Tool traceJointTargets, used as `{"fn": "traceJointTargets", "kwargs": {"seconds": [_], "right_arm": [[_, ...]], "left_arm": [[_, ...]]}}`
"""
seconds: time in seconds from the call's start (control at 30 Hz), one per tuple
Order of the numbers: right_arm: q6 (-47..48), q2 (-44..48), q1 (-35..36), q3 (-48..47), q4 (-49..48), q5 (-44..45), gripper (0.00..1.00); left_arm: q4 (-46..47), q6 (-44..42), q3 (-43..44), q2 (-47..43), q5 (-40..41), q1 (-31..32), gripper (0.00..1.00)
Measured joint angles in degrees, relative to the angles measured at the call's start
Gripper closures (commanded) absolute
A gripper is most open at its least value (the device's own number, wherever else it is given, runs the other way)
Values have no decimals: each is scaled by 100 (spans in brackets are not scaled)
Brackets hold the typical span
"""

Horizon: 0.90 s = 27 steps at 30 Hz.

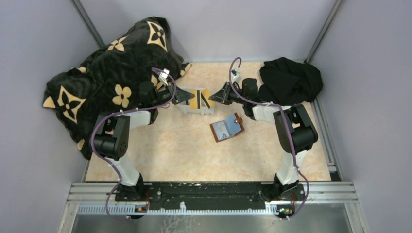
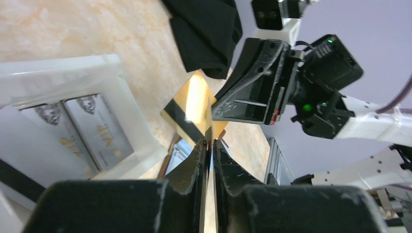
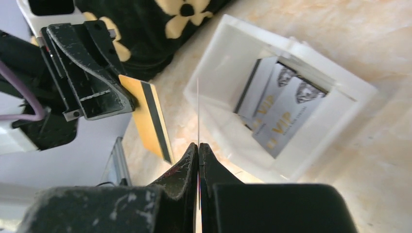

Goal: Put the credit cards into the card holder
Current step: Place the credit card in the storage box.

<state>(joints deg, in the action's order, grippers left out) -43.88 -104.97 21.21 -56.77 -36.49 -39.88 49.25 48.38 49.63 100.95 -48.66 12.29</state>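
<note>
Both grippers hang above the white tray [image 1: 199, 111], tips facing each other. My left gripper [image 2: 210, 141] is shut on a gold credit card, which I see edge-on between its jaws. In the right wrist view that card [image 3: 148, 119] shows a black stripe. My right gripper [image 3: 198, 144] is shut on another gold striped card [image 2: 189, 109], a thin line in its own view. Two silver VIP cards [image 3: 282, 111] lie flat in the tray. The brown card holder [image 1: 227, 129] lies open on the table, in front of the tray and right of it.
A black blanket with a tan flower pattern [image 1: 111, 77] is heaped at the back left, touching the left arm. A black cloth [image 1: 291, 80] lies at the back right behind the right arm. Grey walls close in both sides.
</note>
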Motion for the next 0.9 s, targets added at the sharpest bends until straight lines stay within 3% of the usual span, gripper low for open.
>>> {"fn": "traceJointTargets", "kwargs": {"seconds": [0.4,0.9], "right_arm": [[885,348,0,-232,1043,964,100],[1196,483,17,-232,1250,1207,100]], "left_arm": [[-1012,-315,339,42,1084,-7,88],[-1631,-1381,1084,636,1952,236,89]]}}
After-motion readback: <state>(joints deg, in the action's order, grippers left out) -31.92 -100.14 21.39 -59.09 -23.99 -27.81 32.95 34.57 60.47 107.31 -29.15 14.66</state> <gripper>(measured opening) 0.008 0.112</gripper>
